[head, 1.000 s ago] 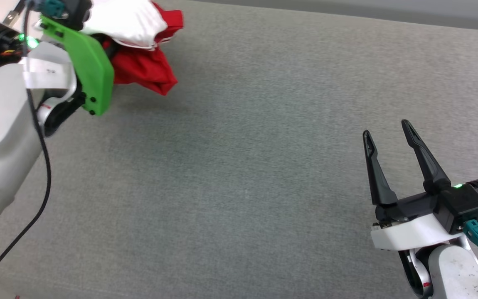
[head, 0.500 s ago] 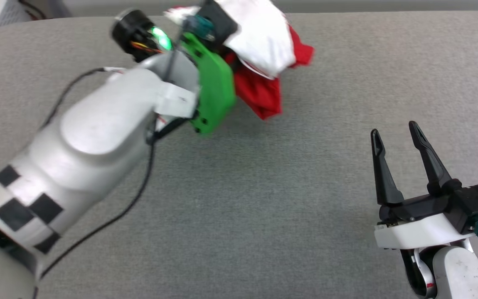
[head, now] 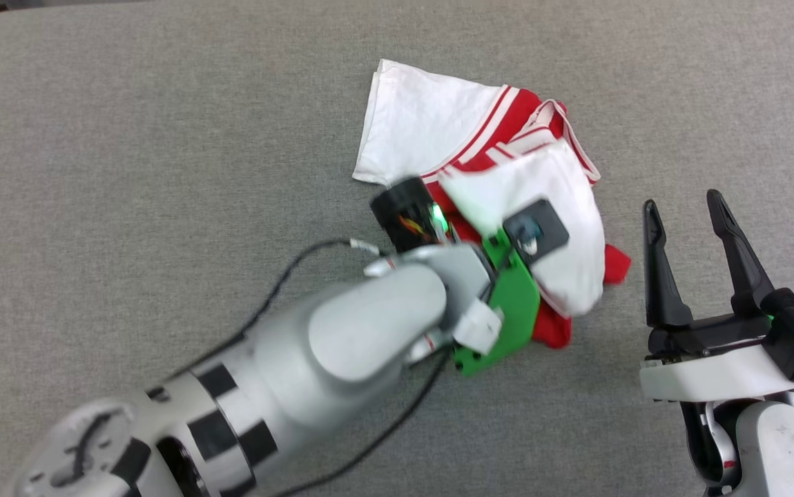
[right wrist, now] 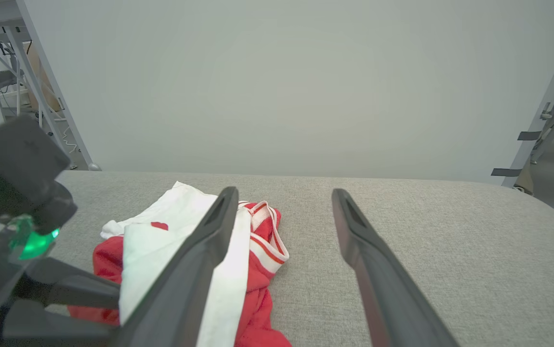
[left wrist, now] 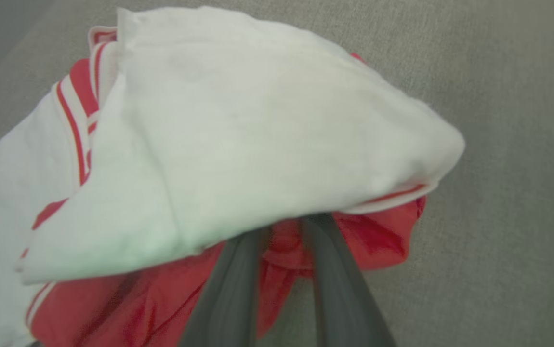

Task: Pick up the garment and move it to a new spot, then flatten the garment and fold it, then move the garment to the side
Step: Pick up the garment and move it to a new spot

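Observation:
The garment [head: 424, 117], red with white sleeves and a striped collar, lies bunched on the grey surface [head: 162, 138], one white sleeve spread flat at its far side. My left arm reaches in from the lower left. Its gripper [left wrist: 286, 231] is buried under the other white sleeve [left wrist: 257, 120], jaws close together with red fabric pinched between them and the tips hidden. My right gripper [head: 681, 200] stands open just right of the garment, not touching it. In the right wrist view the garment [right wrist: 151, 255] lies left of that gripper [right wrist: 284, 193].
The grey cloth-covered surface runs wide to the left and front of the garment. A pale wall [right wrist: 277, 86] stands behind its far edge. Metal frame legs [right wrist: 41, 86] stand off the left end, and another leg [right wrist: 547, 101] off the right end.
The head camera has swung. The garment, hanging bunched from my left gripper before, now rests partly on the surface with one sleeve spread, much nearer my right gripper, which stays open.

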Robot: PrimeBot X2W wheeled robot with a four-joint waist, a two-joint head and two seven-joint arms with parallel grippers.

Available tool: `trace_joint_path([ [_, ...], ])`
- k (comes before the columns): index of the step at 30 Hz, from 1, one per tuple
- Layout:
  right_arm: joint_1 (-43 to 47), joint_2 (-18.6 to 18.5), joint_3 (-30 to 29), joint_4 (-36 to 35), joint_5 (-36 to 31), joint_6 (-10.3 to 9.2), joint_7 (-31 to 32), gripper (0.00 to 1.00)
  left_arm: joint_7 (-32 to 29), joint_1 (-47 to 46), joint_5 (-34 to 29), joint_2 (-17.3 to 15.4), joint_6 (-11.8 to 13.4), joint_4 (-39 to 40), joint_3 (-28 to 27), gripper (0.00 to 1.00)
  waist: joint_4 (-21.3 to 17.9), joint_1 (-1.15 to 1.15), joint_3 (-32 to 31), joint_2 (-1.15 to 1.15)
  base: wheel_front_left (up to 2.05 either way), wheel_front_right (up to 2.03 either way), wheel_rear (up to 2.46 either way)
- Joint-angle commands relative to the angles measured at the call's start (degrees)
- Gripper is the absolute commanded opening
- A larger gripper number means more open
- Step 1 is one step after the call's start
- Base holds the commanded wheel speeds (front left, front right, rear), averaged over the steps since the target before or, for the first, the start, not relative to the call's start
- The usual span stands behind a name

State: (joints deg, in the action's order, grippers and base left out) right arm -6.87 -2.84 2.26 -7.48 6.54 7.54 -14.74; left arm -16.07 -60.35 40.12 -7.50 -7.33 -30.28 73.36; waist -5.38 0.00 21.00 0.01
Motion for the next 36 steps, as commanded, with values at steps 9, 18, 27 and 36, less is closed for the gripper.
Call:
trace_joint_path([
  [9,-1.37,-0.04,-0.48,0.13,0.44,-0.05,-0.26,1.00,-2.88,9.25,-5.39,3.07,-0.15,1.62,-0.02,0.00,-0.05,0.00,1.14,-0.01,0.00,0.00,0.00],
  [18,0.66,-0.04,-1.10,1.09,-0.09,-0.05,-0.26,1.00,12.67,5.50,-3.07,3.93,-0.15,-2.82,-0.51,1.00,3.48,0.00,-4.26,-0.01,0.00,0.00,0.00],
  [27,4.26,-0.04,-1.11,1.41,-0.64,-0.05,-0.26,1.00,28.36,8.68,-2.18,0.83,5.12,-4.79,-7.06,1.00,7.57,0.00,-10.84,-0.01,0.00,0.00,0.00],
  [36,6.10,-0.04,-1.09,1.28,-1.08,-0.05,-0.26,1.00,31.03,17.20,-6.41,-7.07,14.67,6.26,-19.44,1.00,8.84,0.00,-12.86,-0.01,0.00,0.00,0.00],
])
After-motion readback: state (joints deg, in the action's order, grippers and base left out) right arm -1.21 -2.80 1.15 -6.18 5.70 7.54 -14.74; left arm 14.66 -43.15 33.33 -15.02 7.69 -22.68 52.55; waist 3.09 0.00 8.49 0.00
